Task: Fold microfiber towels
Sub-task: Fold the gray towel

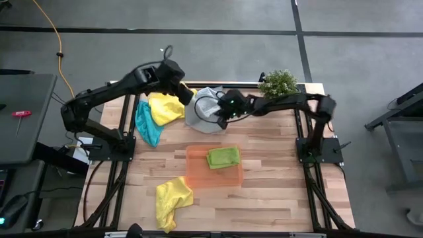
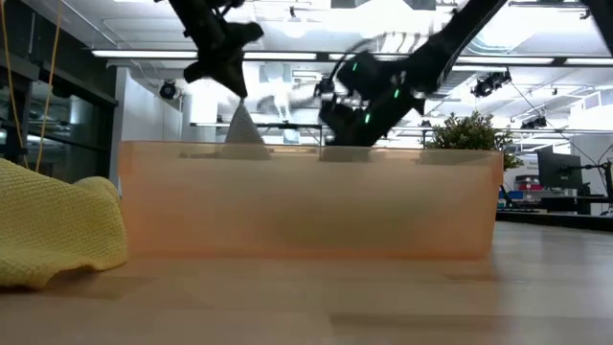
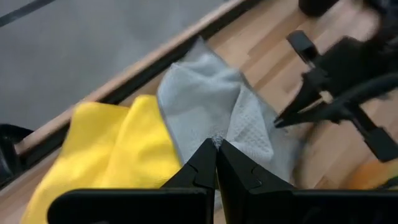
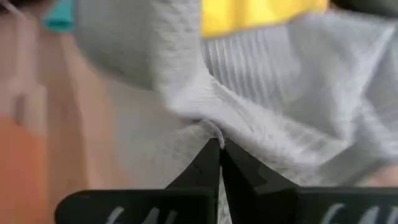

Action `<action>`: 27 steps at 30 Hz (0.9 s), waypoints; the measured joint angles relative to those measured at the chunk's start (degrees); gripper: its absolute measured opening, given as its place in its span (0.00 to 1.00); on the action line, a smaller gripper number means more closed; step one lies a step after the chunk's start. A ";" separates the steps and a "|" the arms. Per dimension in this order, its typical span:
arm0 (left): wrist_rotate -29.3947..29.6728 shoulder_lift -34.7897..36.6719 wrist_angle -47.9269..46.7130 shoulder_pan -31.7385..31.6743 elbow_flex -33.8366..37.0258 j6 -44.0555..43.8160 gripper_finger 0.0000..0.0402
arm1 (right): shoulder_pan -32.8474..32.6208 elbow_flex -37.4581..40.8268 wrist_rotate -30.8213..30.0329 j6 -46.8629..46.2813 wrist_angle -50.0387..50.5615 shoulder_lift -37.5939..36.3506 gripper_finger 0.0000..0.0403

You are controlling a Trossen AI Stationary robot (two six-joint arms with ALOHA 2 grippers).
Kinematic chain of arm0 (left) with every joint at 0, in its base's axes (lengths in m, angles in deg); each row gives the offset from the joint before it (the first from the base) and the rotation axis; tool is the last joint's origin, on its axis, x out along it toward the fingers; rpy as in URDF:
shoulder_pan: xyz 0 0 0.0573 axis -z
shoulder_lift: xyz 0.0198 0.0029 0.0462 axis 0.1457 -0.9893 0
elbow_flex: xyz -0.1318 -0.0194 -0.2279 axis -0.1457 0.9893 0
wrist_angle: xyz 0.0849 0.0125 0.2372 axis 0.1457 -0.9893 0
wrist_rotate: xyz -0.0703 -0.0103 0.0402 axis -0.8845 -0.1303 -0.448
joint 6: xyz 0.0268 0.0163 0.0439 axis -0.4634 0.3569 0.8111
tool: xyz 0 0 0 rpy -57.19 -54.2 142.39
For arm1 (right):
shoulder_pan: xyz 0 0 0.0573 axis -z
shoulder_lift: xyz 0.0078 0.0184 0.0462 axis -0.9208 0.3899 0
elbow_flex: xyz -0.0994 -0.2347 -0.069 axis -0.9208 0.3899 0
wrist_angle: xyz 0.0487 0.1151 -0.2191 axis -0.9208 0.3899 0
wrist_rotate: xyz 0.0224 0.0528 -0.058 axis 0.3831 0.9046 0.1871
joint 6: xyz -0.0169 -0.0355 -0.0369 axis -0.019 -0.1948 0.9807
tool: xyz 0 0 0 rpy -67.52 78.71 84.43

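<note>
1. Left gripper (image 3: 216,146) pinched shut on grey towel (image 1: 201,106), at far centre of table (image 1: 277,192); pinched bit pulled up into a peak in low view.
2. Right gripper (image 4: 219,148) clamped shut on the same grey towel, on its right side, close to left gripper.
3. Yellow towel (image 1: 165,108) touching grey towel's left edge, partly under left arm; teal towel (image 1: 148,123) just left of that, near left table edge.
4. Orange tray (image 1: 198,173) centre-near, green towel (image 1: 223,157) lying in its far right corner.
5. Second yellow towel (image 1: 172,199) crumpled at near left, touching tray's near left corner.
6. Plant (image 1: 278,82) at far right edge, just beside right arm.
7. Bare wood right of tray and along near right side.
</note>
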 joint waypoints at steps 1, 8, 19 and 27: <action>-0.87 0.41 0.28 -0.84 -0.71 0.71 0.00 | 0.29 0.00 -0.17 0.27 1.40 -2.16 0.00; -1.66 1.75 0.19 -7.71 -8.23 6.01 0.00 | 4.37 0.00 -7.84 2.53 6.08 -18.88 0.00; -2.86 -0.55 0.31 -17.25 -19.69 15.55 0.00 | 16.22 -4.29 -12.65 8.60 15.80 -31.17 0.00; -4.72 -1.51 0.13 -18.63 -26.99 27.99 0.00 | 18.05 -17.78 -11.94 15.49 27.86 -30.16 0.00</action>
